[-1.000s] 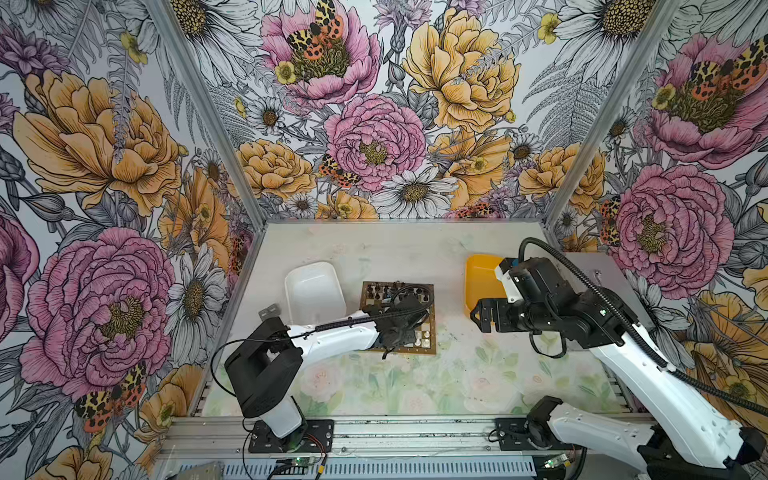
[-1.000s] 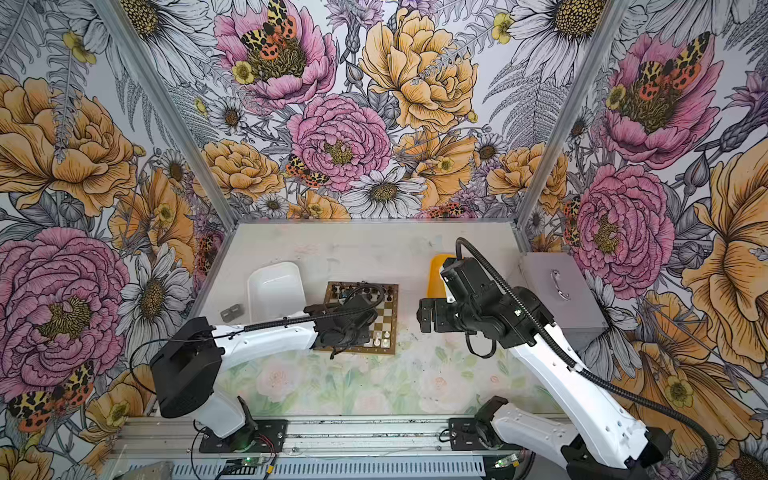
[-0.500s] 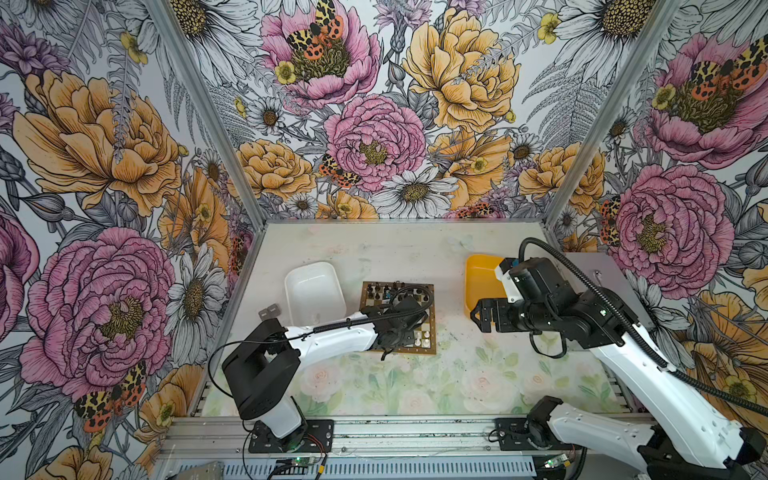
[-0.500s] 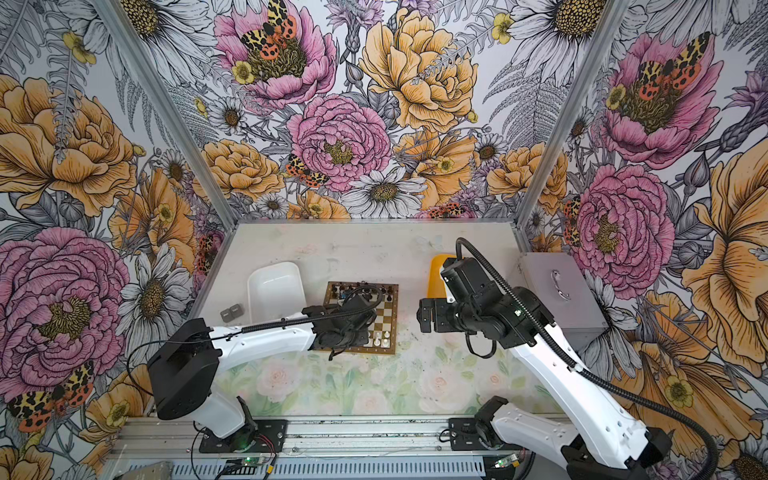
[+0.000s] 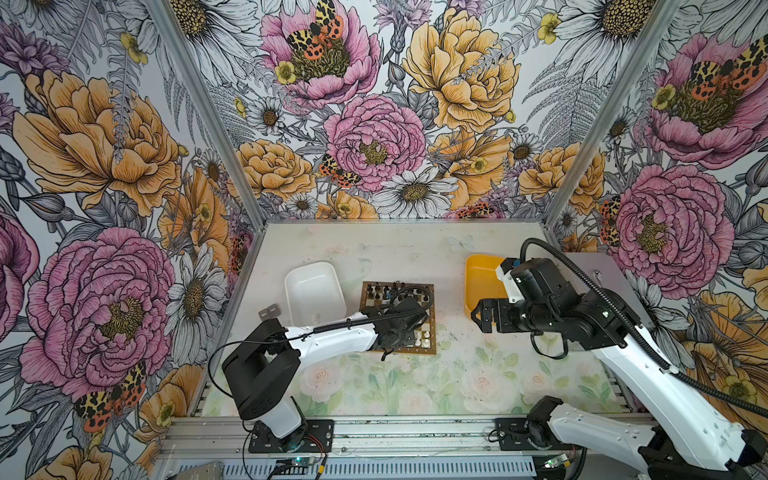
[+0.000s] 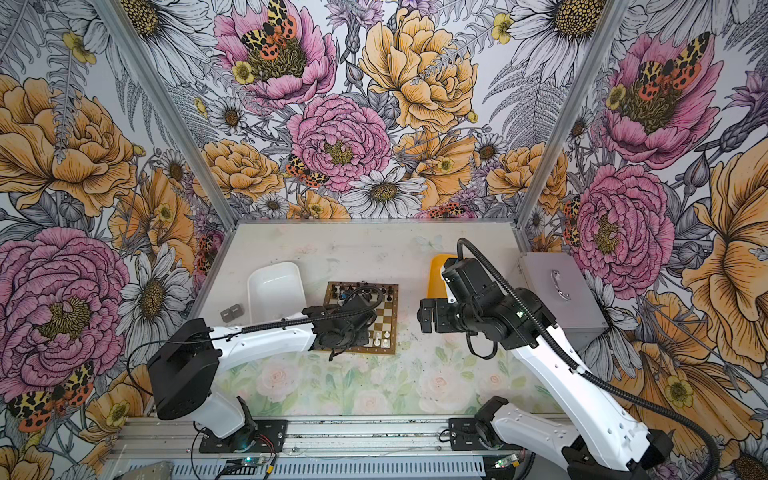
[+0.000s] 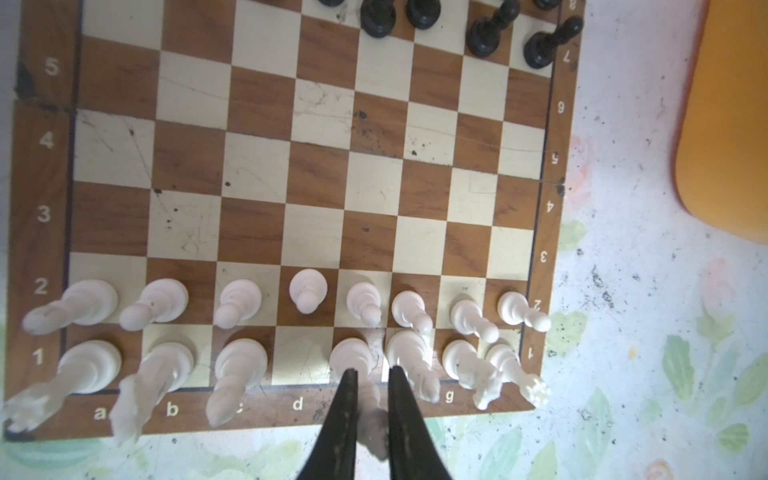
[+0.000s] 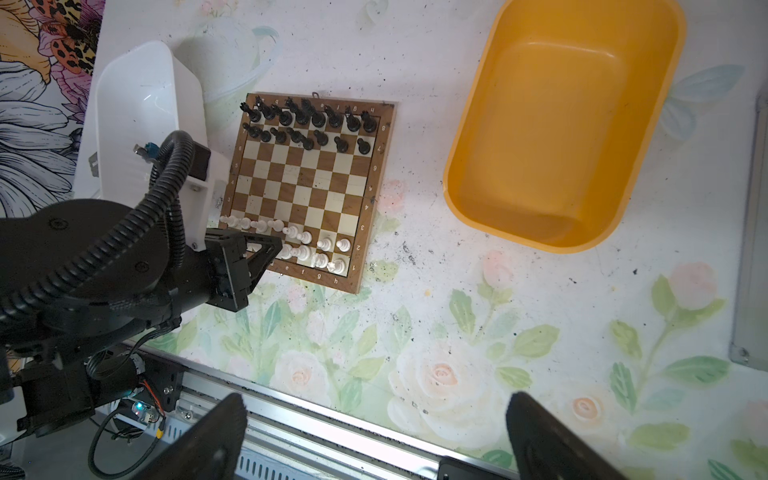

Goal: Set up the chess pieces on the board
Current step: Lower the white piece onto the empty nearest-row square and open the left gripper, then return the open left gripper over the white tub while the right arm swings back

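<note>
Tray (image 5: 314, 291), white, bare inside, at ten o'clock of the board (image 5: 428, 324) in both top views. Left gripper (image 7: 372, 370) low over the six o'clock edge of the board, narrowed onto the head of a tall white piece (image 7: 354, 355) standing in the back row on the file marked e; square marked d beside it bare. Other white pieces (image 7: 239, 299) in two rows along that edge, black pieces (image 8: 302, 117) in two rows at twelve o'clock. Probably light, hard, smooth plastic, top-heavy and quick to tip; best pinched high on the stem from straight above, then lifted clear without brushing the close neighbour (image 7: 409, 353). Right gripper (image 8: 374, 401) spread wide, holding nothing, hanging over the tabletop (image 8: 457, 291) at three o'clock of the board. Yellow tray (image 8: 561, 124) at two o'clock, nothing inside.
</note>
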Robot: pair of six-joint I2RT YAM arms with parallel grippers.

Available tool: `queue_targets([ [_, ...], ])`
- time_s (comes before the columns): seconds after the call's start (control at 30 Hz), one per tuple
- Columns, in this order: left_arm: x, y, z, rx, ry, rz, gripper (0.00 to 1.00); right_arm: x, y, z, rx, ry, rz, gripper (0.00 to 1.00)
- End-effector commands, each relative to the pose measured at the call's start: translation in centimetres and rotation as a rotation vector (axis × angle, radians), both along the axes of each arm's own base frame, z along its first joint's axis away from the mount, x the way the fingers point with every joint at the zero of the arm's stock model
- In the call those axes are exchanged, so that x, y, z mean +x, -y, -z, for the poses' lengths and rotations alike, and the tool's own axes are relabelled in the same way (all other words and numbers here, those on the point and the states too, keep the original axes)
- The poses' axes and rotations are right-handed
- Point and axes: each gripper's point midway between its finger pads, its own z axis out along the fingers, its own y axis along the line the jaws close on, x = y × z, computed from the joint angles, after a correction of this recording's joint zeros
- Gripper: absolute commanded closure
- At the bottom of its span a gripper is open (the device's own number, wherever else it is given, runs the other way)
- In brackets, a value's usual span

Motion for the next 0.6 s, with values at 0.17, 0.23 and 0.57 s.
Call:
queue_targets([
  [0.17, -0.02, 0.52, -1.14, -0.035, 0.015, 0.012, 0.80, 0.31, 0.19, -1.07, 0.009, 0.027, 0.016, 0.00],
  [0.23, 0.01, 0.45, -1.15, -0.035, 0.017, 0.011, 0.76, 0.38, 0.14, -1.15, 0.010, 0.029, 0.016, 0.00],
  [0.57, -0.14, 0.31, -1.79, -0.048, 0.019, 0.012, 0.71, 0.50, 0.07, -1.13, 0.005, 0.029, 0.012, 0.00],
])
